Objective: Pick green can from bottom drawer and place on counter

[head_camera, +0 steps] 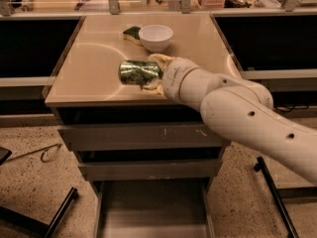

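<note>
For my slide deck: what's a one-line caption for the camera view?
End effector holds the green can sideways over the counter, bottom drawer open below.

The counter (89, 71) is carrying a white bowl (156, 37) and a sponge (131, 33) near its far edge. The gripper (151, 73) is clasping the green can (134, 72) over the counter's middle.

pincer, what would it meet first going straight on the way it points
Probably nothing: the pincer, shut on the green can, points toward the picture's left over bare counter. The white bowl and sponge sit farther back, off that line, though depth is unclear.
</note>
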`<state>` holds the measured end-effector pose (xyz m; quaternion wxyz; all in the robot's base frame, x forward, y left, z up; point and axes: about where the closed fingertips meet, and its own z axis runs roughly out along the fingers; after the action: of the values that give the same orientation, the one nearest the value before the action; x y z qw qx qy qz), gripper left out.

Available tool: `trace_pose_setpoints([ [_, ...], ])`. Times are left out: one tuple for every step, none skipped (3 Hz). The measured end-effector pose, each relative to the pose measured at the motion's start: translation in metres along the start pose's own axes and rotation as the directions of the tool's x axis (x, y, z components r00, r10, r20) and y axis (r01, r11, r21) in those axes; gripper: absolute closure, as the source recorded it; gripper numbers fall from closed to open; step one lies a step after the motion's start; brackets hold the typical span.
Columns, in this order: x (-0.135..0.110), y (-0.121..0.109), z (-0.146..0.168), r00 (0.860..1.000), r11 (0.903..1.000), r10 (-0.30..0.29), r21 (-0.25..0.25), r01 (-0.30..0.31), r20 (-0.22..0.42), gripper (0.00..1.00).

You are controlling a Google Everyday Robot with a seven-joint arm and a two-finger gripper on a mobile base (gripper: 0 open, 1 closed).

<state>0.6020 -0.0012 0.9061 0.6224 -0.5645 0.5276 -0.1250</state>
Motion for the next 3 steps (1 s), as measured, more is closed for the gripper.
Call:
trace_pose_setpoints([
  [0.007, -0.016, 0.029, 1.000, 0.9990, 0.025, -0.037, -0.025, 0.009, 1.00],
  [0.022, -0.017, 0.048, 0.995, 0.9867, 0.102, -0.126, -0.102, -0.005, 1.00],
  [0.044, 0.008, 0.055, 0.979, 0.9510, 0.199, -0.234, -0.202, -0.033, 1.00],
])
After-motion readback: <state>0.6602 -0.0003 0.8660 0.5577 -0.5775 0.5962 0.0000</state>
